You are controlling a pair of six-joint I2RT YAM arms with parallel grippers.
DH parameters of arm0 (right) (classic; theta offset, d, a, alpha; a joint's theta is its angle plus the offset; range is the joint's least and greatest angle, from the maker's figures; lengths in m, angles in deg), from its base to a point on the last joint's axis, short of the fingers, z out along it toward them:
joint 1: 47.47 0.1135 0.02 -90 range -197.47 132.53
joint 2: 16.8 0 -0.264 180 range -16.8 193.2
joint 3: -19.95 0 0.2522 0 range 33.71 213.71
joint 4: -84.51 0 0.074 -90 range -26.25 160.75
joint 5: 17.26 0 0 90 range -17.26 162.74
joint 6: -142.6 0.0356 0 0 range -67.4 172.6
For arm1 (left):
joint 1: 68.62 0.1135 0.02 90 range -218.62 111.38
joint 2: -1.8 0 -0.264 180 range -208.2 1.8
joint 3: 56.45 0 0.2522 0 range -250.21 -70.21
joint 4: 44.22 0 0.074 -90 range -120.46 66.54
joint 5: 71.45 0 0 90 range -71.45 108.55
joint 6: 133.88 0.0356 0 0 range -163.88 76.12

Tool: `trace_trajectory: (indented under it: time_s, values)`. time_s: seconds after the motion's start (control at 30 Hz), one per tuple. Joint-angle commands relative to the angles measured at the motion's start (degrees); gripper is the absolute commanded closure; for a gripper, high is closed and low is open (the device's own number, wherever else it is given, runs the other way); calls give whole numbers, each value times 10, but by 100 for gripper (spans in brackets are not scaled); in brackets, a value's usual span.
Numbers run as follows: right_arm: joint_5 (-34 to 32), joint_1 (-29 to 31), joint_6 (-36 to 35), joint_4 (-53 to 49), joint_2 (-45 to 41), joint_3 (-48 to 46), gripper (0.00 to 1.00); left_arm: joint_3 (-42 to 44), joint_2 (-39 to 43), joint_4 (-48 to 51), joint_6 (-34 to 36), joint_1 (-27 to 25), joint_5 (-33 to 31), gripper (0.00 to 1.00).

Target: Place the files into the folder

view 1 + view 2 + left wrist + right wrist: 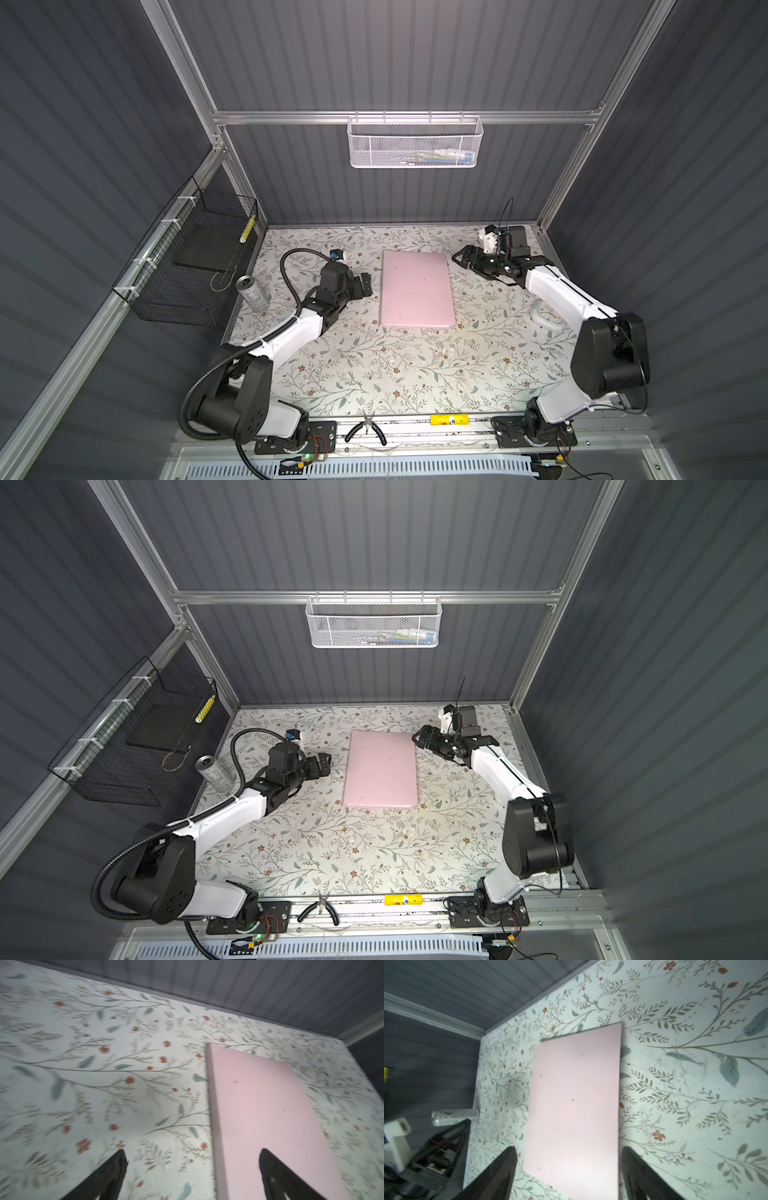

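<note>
Beside the closed folder (pixel 417 289), left gripper (pixel 366 284) and right gripper (pixel 459 256) gape empty (can (pixel 252 293) near the left arm).

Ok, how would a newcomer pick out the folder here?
Start at the flower-patterned table. Near its middle, slightly toward the far side, lies the folder, a flat closed rectangle. It alone is plain pale pink, unlike the silver can at the left edge.

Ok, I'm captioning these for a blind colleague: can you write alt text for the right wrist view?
A closed pale pink folder lies flat on the floral tabletop, framed between the open dark fingers of the right gripper, which holds nothing. Beyond it, a silver can stands by the grey wall.
</note>
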Motion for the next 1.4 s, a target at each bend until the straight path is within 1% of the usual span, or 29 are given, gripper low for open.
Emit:
trace_trajectory:
  time_s: [0.0,0.07,0.1,0.17,0.27,0.33,0.43,0.47,0.5,0.57,0.6,0.67,0.7,0.77,0.8,0.83,0.87,0.9,0.93,0.97,1.07,1.1,1.13,1.17,1.2,1.23,1.3,1.33,1.37]
  values:
    - [0,-2,-27,14,-39,-27,9,50,23,-93,64,5,-217,0]
    - [-9,-2,-37,3,-52,-33,5,82,18,-157,124,5,-292,1]
    - [-16,-2,-42,-6,-56,-34,3,97,10,-194,159,5,-318,1]
    - [-38,-5,-48,-11,-62,-40,1,116,-7,-243,213,7,-346,1]
    - [-87,-16,-49,18,-79,-71,1,135,-28,-276,238,24,-339,1]
    - [-109,-26,-48,44,-95,-94,1,154,-40,-293,219,58,-287,1]
    - [-156,-35,-73,103,-126,-140,1,179,-88,-363,215,125,-191,3]
    - [-175,-35,-85,123,-139,-159,1,174,-106,-382,217,144,-154,15]
    - [-192,-36,-96,144,-149,-177,1,169,-110,-369,220,152,-108,16]
    - [-235,-36,-124,191,-166,-215,1,168,-130,-388,238,161,-18,19]
    - [-262,-36,-141,212,-176,-238,1,166,-155,-408,249,163,6,25]
    - [-314,-37,-176,251,-196,-273,1,175,-197,-473,250,173,26,25]
    - [-340,-41,-190,271,-204,-290,1,166,-179,-416,238,177,25,24]
    - [-371,-50,-219,292,-215,-311,1,163,-196,-447,237,182,30,24]
    - [-383,-57,-230,293,-214,-315,1,151,-184,-397,233,183,31,12]
    - [-385,-64,-233,292,-209,-316,1,155,-189,-420,230,187,34,1]
    - [-375,-74,-232,287,-201,-315,1,157,-194,-431,231,188,36,0]
    - [-366,-82,-233,289,-189,-316,1,151,-186,-403,229,188,35,1]
    - [-366,-86,-238,298,-176,-321,1,153,-188,-410,229,189,35,1]
    - [-373,-89,-243,329,-157,-335,1,157,-192,-431,230,189,36,0]
    - [-379,-99,-248,484,-98,-391,1,155,-189,-417,229,189,34,0]
    - [-387,-102,-242,503,-87,-392,1,156,-191,-422,229,189,35,0]
    - [-355,-110,-240,519,-77,-398,1,156,-190,-420,228,189,35,0]
    - [-326,-117,-246,571,-67,-412,1,156,-190,-418,228,189,34,0]
    - [-309,-118,-247,559,-82,-421,1,156,-190,-420,228,189,34,0]
    - [-286,-122,-251,581,-85,-436,1,156,-190,-420,229,189,33,0]
    - [-250,-130,-257,735,-47,-494,1,156,-190,-420,229,189,34,0]
    - [-251,-130,-257,752,-49,-504,1,155,-189,-419,229,189,34,0]
    - [-259,-130,-254,698,-67,-492,1,155,-191,-419,228,189,34,0]
